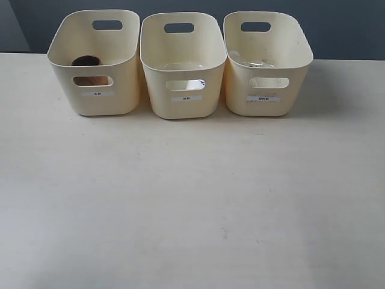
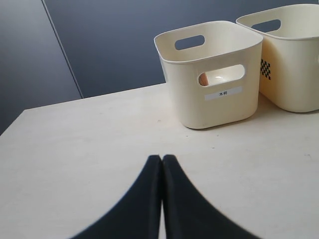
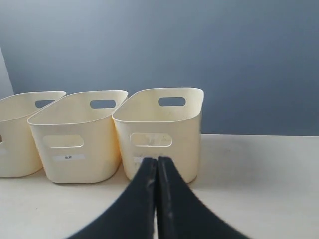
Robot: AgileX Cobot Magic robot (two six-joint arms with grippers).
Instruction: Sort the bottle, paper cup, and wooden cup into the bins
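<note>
Cream plastic tubs: three bins stand in a row at the back of the bench [image 1: 192, 198], each with cut-out handles and a small white front label
Left bin [image 1: 63, 84]: upright, just beside the middle bin; it holds the wooden cup
Wooden cup [image 1: 87, 61]: dark brown, upright on the floor of the left bin, its dark rim seen from above and its grained side visible through the front cut-out
Middle bin [image 1: 159, 96]: upright, between the other two; it holds the paper cup
Paper cup [image 1: 189, 85]: white, seen mainly through the front cut-out, with a small blue mark at one end; its attitude cannot be told
Right bin [image 1: 237, 96]: upright, just beside the middle bin; it holds the bottle
Bottle [image 1: 255, 61]: clear and faint against the bin floor; it appears to lie down, details too dim to tell
Left gripper [image 2: 161, 158]: fully closed, black fingers pressed together, nothing between them, above bare bench and facing the left bin
Right gripper [image 3: 157, 159]: fully closed, empty, facing the right bin from the front
Wall [image 1: 180, 6]: dark blue-grey, behind the bins
</note>
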